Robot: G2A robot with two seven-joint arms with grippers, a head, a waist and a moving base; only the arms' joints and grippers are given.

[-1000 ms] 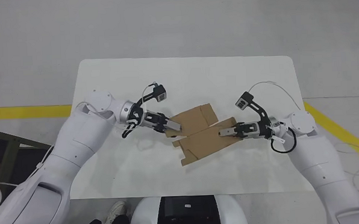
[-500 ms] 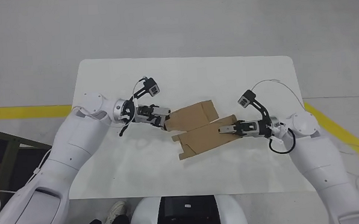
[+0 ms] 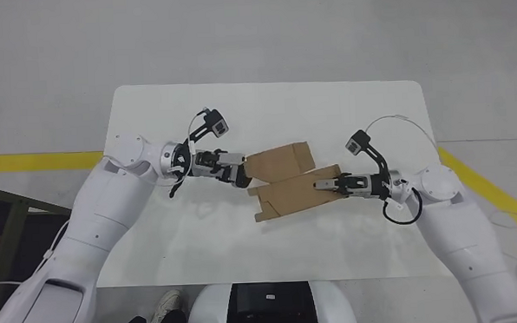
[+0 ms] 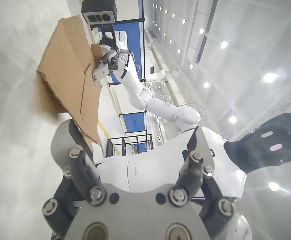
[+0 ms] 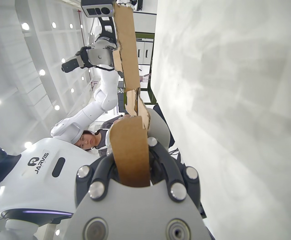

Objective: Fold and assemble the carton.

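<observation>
The carton [image 3: 287,182] is a flattened brown cardboard blank, held tilted above the middle of the white table [image 3: 152,114]. My right gripper [image 3: 324,186] is shut on the flap at its right end; in the right wrist view that flap [image 5: 130,147] runs between the fingers of my right gripper [image 5: 136,129]. My left gripper [image 3: 239,176] sits at the carton's left edge with its fingers spread wide. In the left wrist view one corner of the carton [image 4: 68,75] rests against one finger [image 4: 75,136] of my left gripper [image 4: 134,134], and nothing lies between the fingers.
The table's front edge lies close below the carton, with bare surface behind and to both sides. A thin white cable [image 3: 404,125] loops near the right wrist. A yellow floor line [image 3: 33,161] runs past the table's left side.
My left arm has risen a little. The carton has shifted slightly left and away from the front edge. The right gripper keeps its hold.
</observation>
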